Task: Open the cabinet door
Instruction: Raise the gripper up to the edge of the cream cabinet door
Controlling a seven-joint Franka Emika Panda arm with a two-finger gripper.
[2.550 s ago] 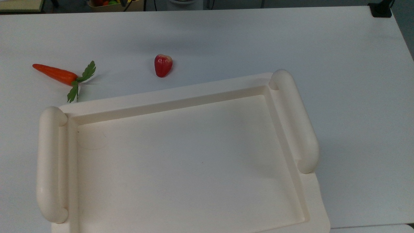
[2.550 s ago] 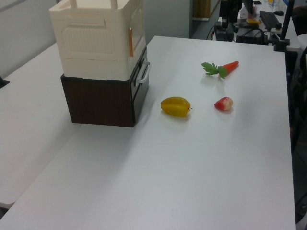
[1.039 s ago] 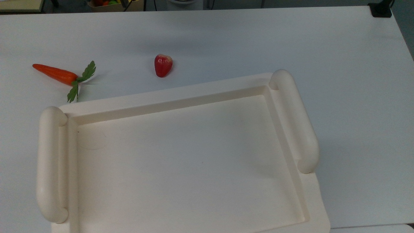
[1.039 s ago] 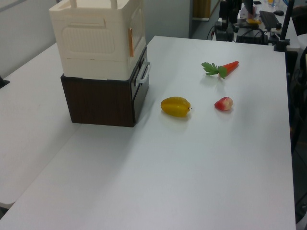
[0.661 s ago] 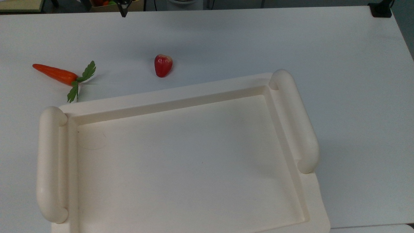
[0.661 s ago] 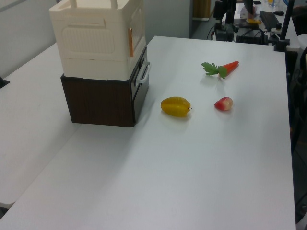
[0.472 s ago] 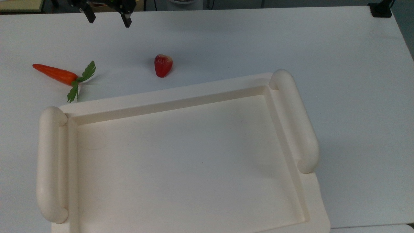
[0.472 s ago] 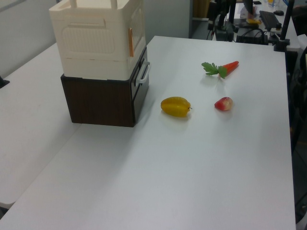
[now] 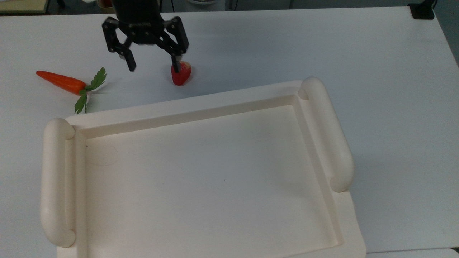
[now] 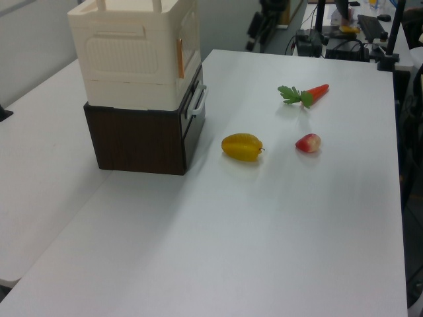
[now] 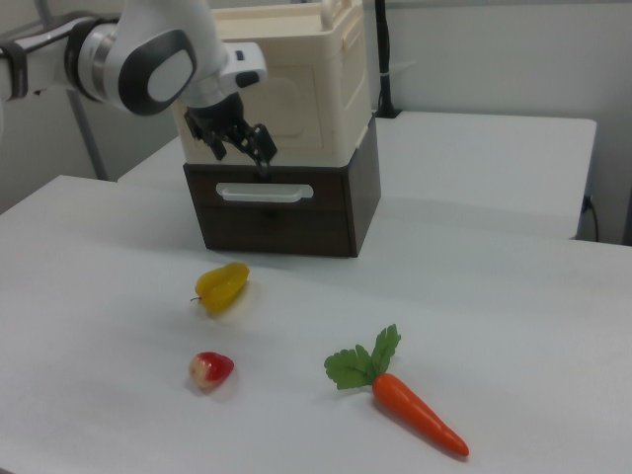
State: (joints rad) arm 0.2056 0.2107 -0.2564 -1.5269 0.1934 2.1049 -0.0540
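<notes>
Cream cabinet [image 9: 200,172], yellow fruit [image 10: 242,146], gripper [image 9: 152,68] fingers apart

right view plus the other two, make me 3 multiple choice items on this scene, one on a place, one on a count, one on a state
1. In the right view, what lies nearest the dark base's white handle?
A. yellow fruit
B. carrot
C. red fruit

2. How many toy foods lie on the white table?
A. two
B. three
C. five

3. How is the gripper?
A. shut on the carrot
B. shut on the handle
C. open, holding nothing

Key: 1 A, the yellow fruit sits just in front of the base. 2 B, carrot, yellow fruit and red fruit. 3 C, the top view shows the fingers spread apart with nothing between them.
</notes>
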